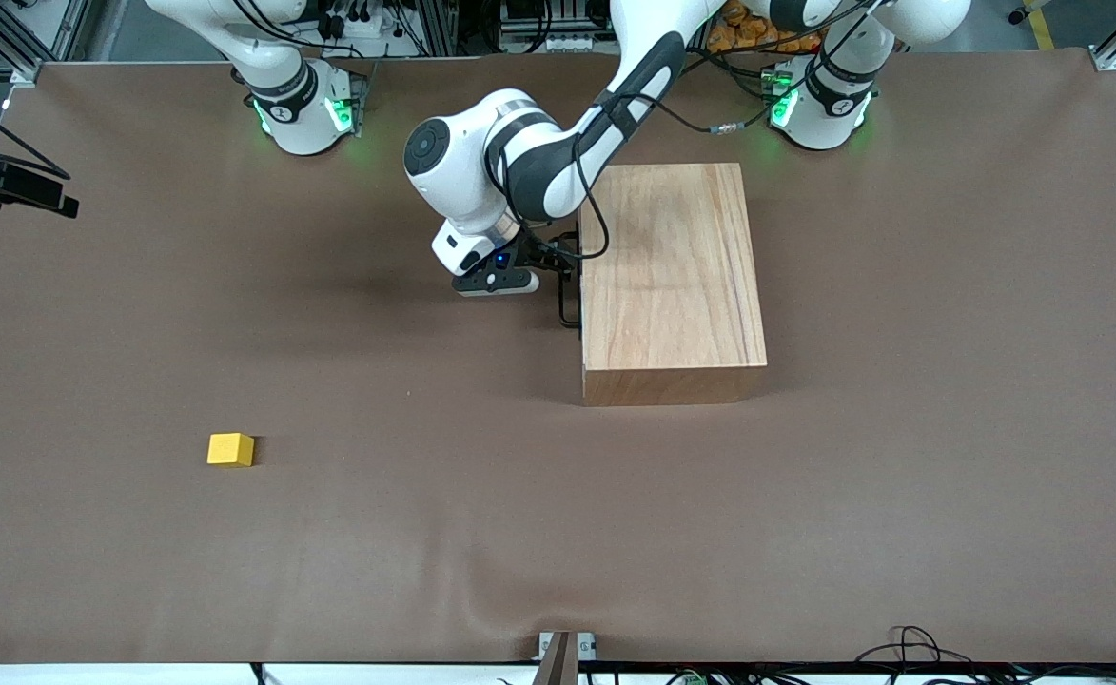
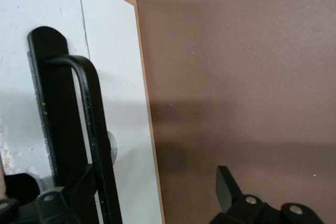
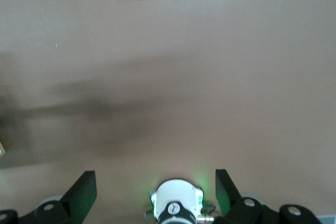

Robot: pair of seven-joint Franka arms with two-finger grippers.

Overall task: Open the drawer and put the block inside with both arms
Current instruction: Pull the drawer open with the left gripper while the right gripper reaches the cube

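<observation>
A brown tabletop (image 1: 900, 495) carries everything. The block (image 1: 230, 449), a small bright yellow cube, lies toward the right arm's end, well in from the edge closest to the front camera. The right pincer (image 3: 156, 192) waits spread wide and empty, high over the tabletop. The left pincer (image 1: 567, 285) stands open around the black handle (image 2: 92, 145) of the shut white-fronted drawer (image 2: 118, 129) in the wooden box (image 1: 672, 276) mid-tabletop.

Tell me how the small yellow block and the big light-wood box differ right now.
The small yellow block is far smaller than the big light-wood box. The block lies nearer the front camera, toward the right arm's end, alone on the brown table; the box has the left gripper at its black wire handle. Both rest on the table.
</observation>
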